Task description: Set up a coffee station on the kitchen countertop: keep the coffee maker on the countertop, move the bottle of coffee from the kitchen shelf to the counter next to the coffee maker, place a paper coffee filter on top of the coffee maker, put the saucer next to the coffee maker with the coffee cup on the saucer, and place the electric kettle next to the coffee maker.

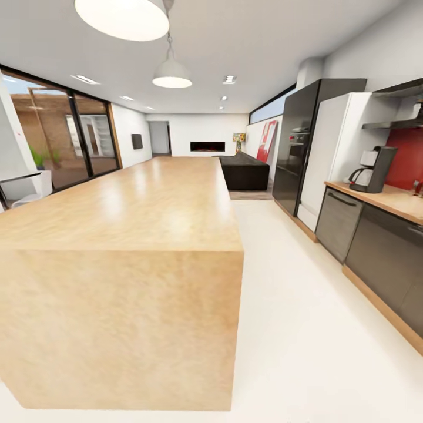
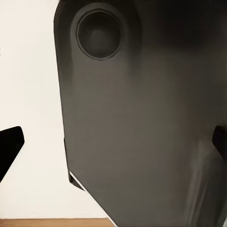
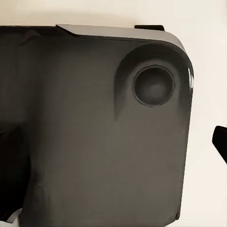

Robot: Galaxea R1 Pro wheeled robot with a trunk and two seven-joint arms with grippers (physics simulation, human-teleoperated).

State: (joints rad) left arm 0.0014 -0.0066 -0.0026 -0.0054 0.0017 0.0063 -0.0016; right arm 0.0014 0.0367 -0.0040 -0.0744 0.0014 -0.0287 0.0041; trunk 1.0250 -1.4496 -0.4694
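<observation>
**Robot facing the island, coffee maker waiting at the right edge**

A big all-wood island block (image 1: 123, 247) is filling the left and centre of the head view, with pale floor (image 1: 305, 329) running along its right side. At the right edge, the countertop (image 1: 388, 200) is sitting over grey cabinet fronts, and the coffee maker (image 1: 373, 169) is standing upright on it, in front of a red backsplash (image 1: 408, 158). A dark board (image 1: 392, 124) is jutting out above the backsplash.

In the left wrist view, the left gripper (image 2: 113, 142) is showing two black fingertips (image 2: 9, 146) at opposite edges of the frame, spread wide and holding nothing, over a dark grey robot base panel (image 2: 142, 123). In the right wrist view, only one fingertip (image 3: 220, 142) of the right gripper is peeking in at the right edge, so I cannot tell how far that one is parted.
</observation>
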